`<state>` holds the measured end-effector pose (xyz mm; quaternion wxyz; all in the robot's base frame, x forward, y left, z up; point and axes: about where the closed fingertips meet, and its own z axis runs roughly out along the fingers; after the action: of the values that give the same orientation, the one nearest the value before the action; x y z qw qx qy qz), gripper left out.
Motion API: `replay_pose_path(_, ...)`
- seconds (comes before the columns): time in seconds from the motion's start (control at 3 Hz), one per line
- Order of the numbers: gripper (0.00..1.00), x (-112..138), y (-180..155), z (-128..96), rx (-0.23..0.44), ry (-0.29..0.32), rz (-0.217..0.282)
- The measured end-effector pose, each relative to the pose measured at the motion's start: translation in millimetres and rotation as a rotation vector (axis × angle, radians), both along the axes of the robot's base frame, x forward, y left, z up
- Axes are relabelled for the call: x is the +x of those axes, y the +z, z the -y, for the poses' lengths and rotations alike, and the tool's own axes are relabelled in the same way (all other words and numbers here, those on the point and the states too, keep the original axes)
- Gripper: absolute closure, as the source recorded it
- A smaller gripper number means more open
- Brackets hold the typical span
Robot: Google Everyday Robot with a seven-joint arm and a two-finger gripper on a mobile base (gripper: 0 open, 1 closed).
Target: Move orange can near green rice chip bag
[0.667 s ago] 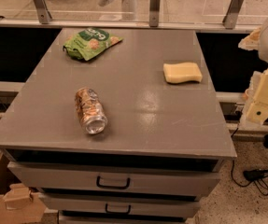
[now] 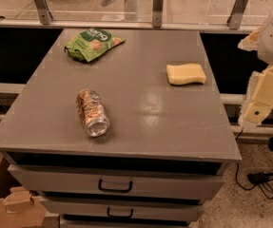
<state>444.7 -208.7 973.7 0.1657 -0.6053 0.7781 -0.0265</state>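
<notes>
The orange can [image 2: 92, 112] lies on its side on the grey table [image 2: 141, 80], left of centre near the front, with its silver open end towards the front edge. The green rice chip bag [image 2: 92, 43] lies flat at the table's back left, well apart from the can. My gripper [image 2: 263, 98] hangs with the cream and white arm off the table's right edge, far from both the can and the bag, and holds nothing that I can see.
A pale yellow sponge [image 2: 186, 73] lies at the table's right middle. Drawers with black handles [image 2: 114, 186] sit under the tabletop. A cardboard box [image 2: 7, 205] stands on the floor at lower left. Cables [image 2: 264, 177] lie at lower right. A metal rail runs behind the table.
</notes>
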Motion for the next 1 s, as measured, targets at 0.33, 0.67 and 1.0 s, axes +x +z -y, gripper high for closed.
replay_pose_path(0.33, 0.0, 32.2, -17.2, -51.1, 0.061, 0.061, -0.01)
replay_pose_path(0.67, 0.0, 63.6, -35.4, -124.4, 0.123, 0.149, -0.028)
replay_pose_path(1.0, 0.0, 63.6, -35.4, -124.5, 0.123, 0.149, -0.028)
